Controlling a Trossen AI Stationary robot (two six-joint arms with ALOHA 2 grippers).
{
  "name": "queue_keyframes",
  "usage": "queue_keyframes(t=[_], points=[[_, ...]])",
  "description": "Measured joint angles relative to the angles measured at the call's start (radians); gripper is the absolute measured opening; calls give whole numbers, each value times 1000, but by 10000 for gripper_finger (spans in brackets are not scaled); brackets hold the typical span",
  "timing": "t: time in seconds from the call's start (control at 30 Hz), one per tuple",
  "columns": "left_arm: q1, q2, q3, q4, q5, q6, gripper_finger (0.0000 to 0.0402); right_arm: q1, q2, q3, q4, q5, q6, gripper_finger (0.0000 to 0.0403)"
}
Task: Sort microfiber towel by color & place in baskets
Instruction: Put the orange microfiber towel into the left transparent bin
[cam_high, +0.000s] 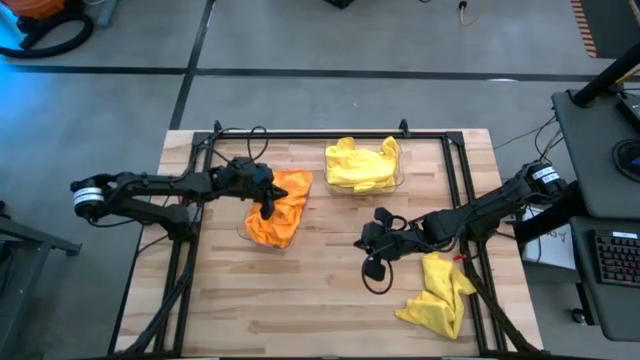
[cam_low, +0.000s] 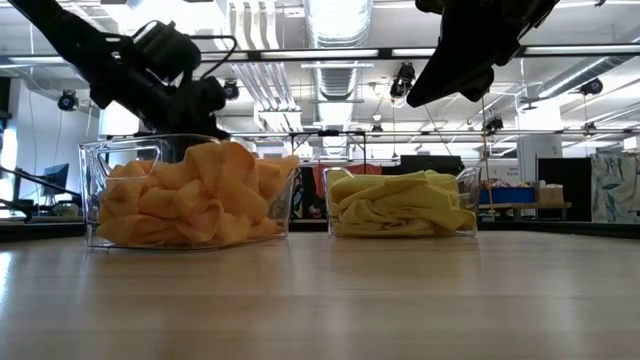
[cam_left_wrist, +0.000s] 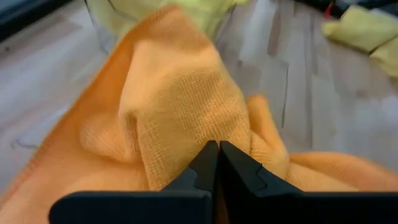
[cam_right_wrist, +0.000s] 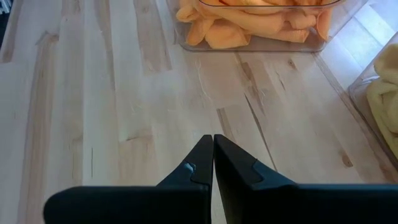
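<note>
The wooden table (cam_high: 320, 300) carries a black metal frame (cam_high: 330, 134) along its far edge and sides. No brand, label or writing can be read on anything.

Taking the orange-filled basket (cam_low: 100, 190) as the landmark: it is a clear tub heaped with orange towels (cam_high: 278, 208) that rise above its rim, one spilling over the wall. Just beside it, across a narrow gap, stands the second clear basket (cam_low: 465, 200), holding yellow towels (cam_high: 362, 165) that also bulge over the rim. Well apart from the orange basket, toward the table's front right corner, a loose yellow towel (cam_high: 438, 292) lies crumpled on the bare wood.

The left arm reaches over the orange basket, and the left gripper (cam_high: 267, 205) sits on the heap itself. In the left wrist view its fingers (cam_left_wrist: 199, 171) are pressed tip to tip with orange fabric bunched right against them; whether a fold is pinched between them I cannot tell.

The right gripper (cam_high: 371, 243) hangs over bare table between the orange basket and the loose yellow towel, touching neither. Its fingers (cam_right_wrist: 233, 165) are clenched together on nothing, pointing toward the orange basket.
</note>
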Motion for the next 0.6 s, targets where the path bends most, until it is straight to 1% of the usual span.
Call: queue_keyframes(t=[0.3, 0.6], points=[[0, 107, 0, 8, -43, 21, 0, 0, 0, 0, 0, 0, 1, 9], [-1, 177, 0, 30, -77, 35, 0, 0, 0, 0, 2, 0, 0, 9]])
